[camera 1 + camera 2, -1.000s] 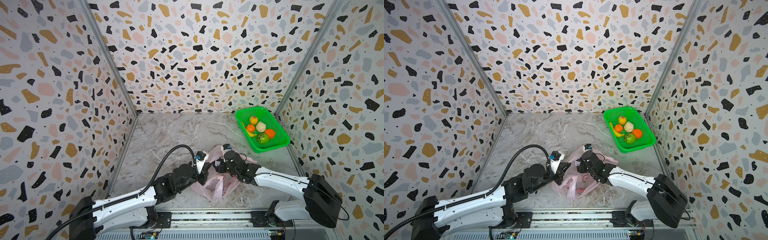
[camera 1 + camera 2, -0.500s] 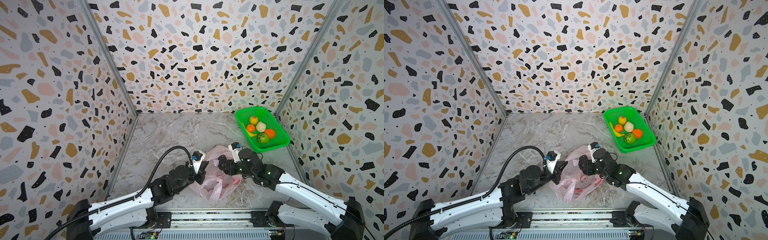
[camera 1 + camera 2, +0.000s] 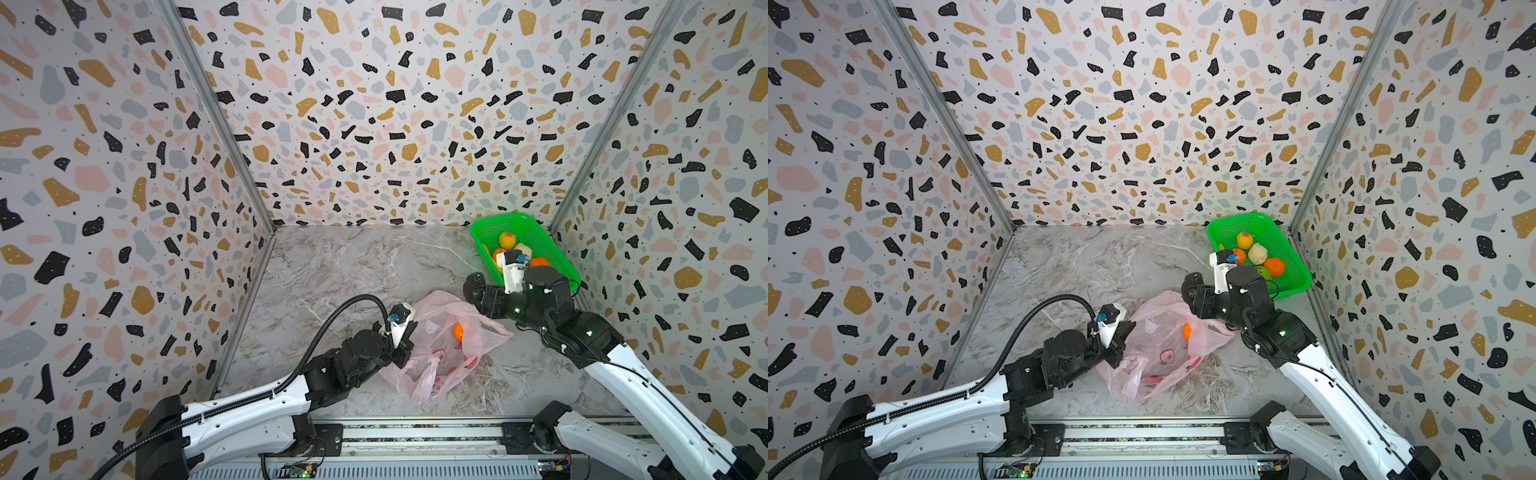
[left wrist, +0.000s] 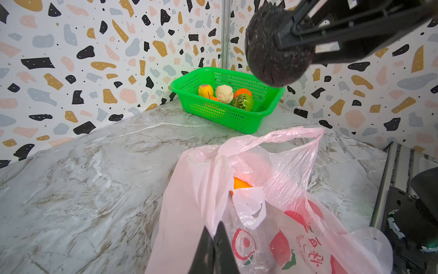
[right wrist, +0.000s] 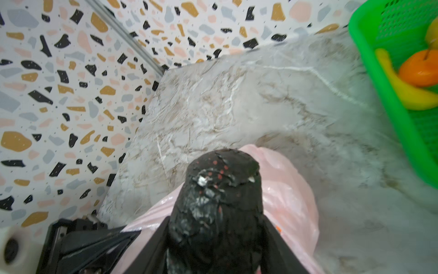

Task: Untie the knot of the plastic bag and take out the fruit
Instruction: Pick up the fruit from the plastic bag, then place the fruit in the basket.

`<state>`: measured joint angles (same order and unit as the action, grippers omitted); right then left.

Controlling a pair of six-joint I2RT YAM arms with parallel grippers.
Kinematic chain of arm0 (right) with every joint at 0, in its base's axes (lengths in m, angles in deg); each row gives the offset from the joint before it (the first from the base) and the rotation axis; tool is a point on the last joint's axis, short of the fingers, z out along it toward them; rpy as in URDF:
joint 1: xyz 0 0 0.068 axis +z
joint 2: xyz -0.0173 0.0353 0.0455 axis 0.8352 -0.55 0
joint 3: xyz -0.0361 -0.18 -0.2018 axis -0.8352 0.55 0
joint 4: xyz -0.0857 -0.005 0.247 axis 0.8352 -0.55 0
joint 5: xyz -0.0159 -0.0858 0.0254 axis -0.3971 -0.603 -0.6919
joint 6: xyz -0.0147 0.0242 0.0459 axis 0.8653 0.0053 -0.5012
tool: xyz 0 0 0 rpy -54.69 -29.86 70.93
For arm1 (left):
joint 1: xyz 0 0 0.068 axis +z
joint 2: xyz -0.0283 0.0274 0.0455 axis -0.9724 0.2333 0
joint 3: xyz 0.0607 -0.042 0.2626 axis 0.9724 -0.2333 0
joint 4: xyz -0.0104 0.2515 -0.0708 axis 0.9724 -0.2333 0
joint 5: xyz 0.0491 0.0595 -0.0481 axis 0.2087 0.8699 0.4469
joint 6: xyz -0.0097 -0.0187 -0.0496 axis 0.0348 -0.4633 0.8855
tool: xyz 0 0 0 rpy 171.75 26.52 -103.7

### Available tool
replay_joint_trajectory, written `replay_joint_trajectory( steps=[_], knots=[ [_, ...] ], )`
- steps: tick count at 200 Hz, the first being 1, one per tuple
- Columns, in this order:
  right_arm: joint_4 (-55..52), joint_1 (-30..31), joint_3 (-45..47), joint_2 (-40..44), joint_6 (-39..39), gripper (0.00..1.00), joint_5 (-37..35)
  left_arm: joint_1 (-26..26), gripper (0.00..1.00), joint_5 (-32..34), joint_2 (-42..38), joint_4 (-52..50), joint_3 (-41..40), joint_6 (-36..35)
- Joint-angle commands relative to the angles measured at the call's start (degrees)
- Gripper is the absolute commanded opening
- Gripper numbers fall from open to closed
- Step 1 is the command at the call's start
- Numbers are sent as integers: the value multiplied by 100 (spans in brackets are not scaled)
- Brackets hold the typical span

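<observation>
Left jaws (image 4: 214,249) pinched on plastic bag (image 4: 272,213); right jaws (image 5: 213,237) clamping dark fruit (image 5: 218,201) above bag.

Left gripper (image 4: 214,246) low, jaws pressed together, right gripper (image 3: 478,291) raised, jaws seemingly clamped, both arms reaching forward.

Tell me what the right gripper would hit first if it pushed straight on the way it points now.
Probably nothing near: the right gripper, shut on the dark fruit, points over the plastic bag toward bare table and the far patterned wall. Depth is unclear; it might graze the tabletop first.
</observation>
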<state>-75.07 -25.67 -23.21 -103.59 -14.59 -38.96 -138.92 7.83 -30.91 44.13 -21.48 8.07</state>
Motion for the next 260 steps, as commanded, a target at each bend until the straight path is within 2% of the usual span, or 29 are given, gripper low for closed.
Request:
replay_joint_trajectory(
  steps=[1,45,120,170,228,260],
  knots=[
    [139,-704,-198,-201,499,38,420,9,0,19,-52,198,194,-162],
    [997,-1995,-184,-933,816,38,929,10,0,-78,-220,29,163,-221],
    [2442,-3016,-63,-2653,1263,38,460,14,0,-122,-398,-64,102,-273],
    [2748,-3269,-574,-4018,1457,38,374,10,0,-149,-418,-31,57,-225],
    [2741,-3264,-1085,-4710,1594,39,72,10,0,-223,-415,22,58,-206],
    [2509,-3279,-1334,-4943,1643,48,-64,10,0,-245,-425,55,42,-197]
  ],
)
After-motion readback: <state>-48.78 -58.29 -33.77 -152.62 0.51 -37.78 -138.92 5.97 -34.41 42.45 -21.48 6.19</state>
